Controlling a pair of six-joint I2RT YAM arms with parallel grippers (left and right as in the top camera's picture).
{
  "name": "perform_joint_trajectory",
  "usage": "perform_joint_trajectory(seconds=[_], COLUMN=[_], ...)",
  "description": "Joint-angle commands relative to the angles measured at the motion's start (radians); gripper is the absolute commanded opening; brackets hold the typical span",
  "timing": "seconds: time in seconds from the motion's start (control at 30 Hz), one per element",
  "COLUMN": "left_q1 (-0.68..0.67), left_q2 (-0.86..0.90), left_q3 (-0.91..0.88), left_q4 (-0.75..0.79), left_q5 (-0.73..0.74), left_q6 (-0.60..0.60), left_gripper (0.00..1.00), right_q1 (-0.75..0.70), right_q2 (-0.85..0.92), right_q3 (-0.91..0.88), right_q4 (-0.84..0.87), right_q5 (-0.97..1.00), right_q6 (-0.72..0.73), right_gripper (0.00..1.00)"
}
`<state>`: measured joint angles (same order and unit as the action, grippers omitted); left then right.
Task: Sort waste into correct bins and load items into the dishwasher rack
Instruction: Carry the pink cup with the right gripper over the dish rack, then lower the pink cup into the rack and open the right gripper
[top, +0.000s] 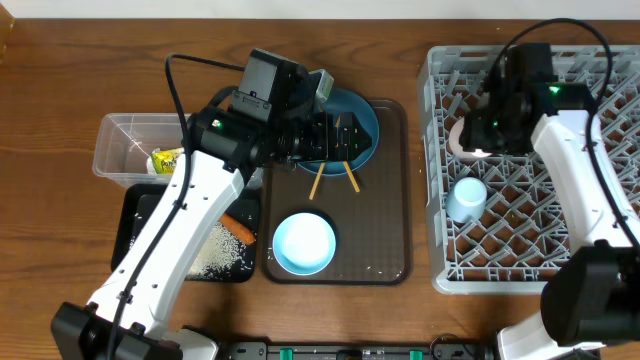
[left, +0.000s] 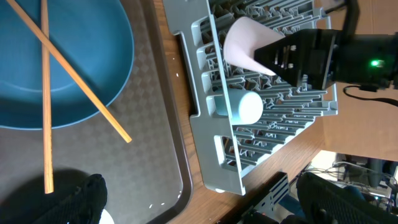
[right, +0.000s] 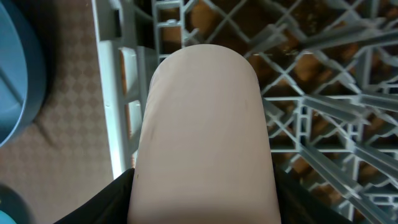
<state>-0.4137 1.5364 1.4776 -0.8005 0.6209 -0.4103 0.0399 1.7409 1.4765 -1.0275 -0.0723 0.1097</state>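
Over on the rack side, the right gripper (top: 482, 130) has its fingers clamped on the small pink cup (right: 205, 137). It's holding the cup just above the grey dishwasher rack (top: 500, 250), near the edge that faces the tray, and as far as I can tell it's not set down yet. The light-blue cup (top: 465, 198) is already lying in the rack, close by the pink one.

Left gripper (top: 335, 138) hangs over the dark-blue plate (top: 365, 125) with its fingers spread wide and nothing between them. The two chopsticks (left: 46, 93) lie crossed on the plate, their ends poking out onto the brown serving tray (top: 385, 200). Pale-blue bowl (top: 303, 243) sits on that tray too, nearer the front.

Waste side looks mostly done imo. The snack wrapper (top: 168, 160) is in the clear box (top: 115, 130), and the carrot (top: 238, 228) and rice (top: 215, 258) are in the black tray (top: 135, 215). Can't spot the tissue anywhere — the left arm covers a good bit of that corner. So what's left: pink cup down, then plate, bowl and chopsticks into the rack.

Surface is a brown wood-grain table, with the bins, tray and rack sitting straight on it. Room-wise you barely see anything — just some cables and dark gear past the table edge in the left wrist view.
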Motion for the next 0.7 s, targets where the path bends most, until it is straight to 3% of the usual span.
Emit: perform_joint_trajectory(seconds=[0.0,0.1,0.23,0.33,0.67], left_q1=[-0.002,-0.002,-0.002,-0.002,-0.002], left_q2=[0.001,0.001,0.001,0.001,0.001], left_q3=[-0.001,-0.001,-0.001,-0.001,-0.001], left_q4=[0.000,0.000,0.000,0.000,0.000], left_q5=[-0.009,-0.009,-0.009,-0.009,-0.009], left_q6=[0.014,0.014,0.014,0.014,0.014], left_gripper=[0.99,0.99,0.99,0.99,0.99], right_q1=[0.027,0.033,0.034,0.033,0.033], right_q2=[0.030,0.047,0.055,0.055,0.036], right_q3=[0.014,0.014,0.014,0.014,0.099], right_q4=[0.004,0.005,0.003,0.003,-0.067], right_q5=[-0.006,0.004,0.020,0.020,0.023], right_q6=[-0.014,-0.014,-0.014,-0.014,-0.037], right_gripper=[0.15,0.19,0.56,0.70,0.80])
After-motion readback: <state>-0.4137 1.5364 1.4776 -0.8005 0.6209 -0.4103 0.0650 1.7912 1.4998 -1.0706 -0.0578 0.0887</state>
